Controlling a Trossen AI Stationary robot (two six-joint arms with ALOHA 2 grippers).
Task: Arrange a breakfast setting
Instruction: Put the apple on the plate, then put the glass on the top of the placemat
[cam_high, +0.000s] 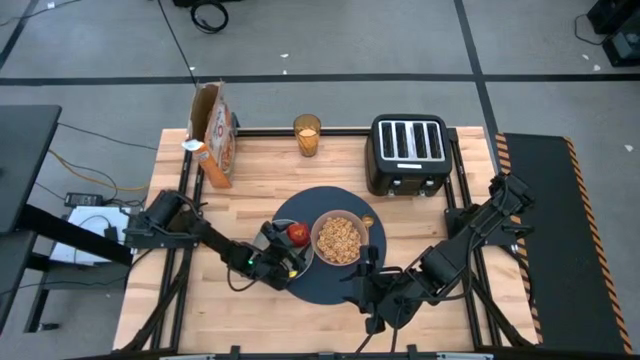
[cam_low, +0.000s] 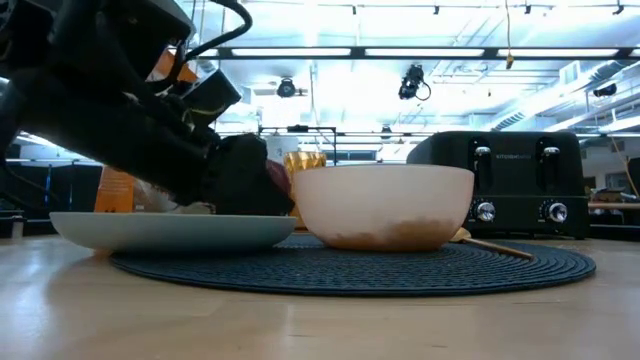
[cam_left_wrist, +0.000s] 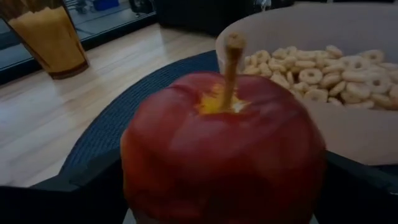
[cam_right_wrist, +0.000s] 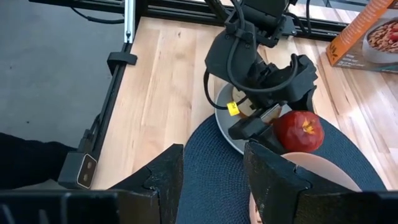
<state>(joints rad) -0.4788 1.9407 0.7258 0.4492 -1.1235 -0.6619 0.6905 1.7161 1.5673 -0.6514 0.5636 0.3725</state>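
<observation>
A red apple (cam_high: 297, 233) sits stem-up between the fingers of my left gripper (cam_high: 293, 243), over the pale blue-green plate (cam_high: 278, 262) and next to the pinkish bowl (cam_high: 340, 238) of cereal rings. Plate and bowl stand on the round dark-blue mat (cam_high: 330, 280). A pale piece, perhaps toast (cam_right_wrist: 242, 107), lies on the plate under the gripper. The gold spoon (cam_low: 492, 246) lies on the mat beside the bowl. The amber juice glass (cam_high: 307, 135) stands at the far edge. My right gripper (cam_high: 368, 278) is open and empty over the mat's near right edge. My left gripper has the apple between its two wide-open fingers (cam_left_wrist: 56, 196), one on each side of its lower body (cam_left_wrist: 134, 180). The fingers come nearly level from the table's left. The apple is upright, stem up. I cannot tell whether its underside rests on the plate.
The black four-slot toaster (cam_high: 408, 152) stands at the far right. The brown-and-orange cereal box (cam_high: 215, 135) stands at the far left. Bare wood shows at the table's near left (cam_high: 200, 300) and right of the mat (cam_high: 430, 220).
</observation>
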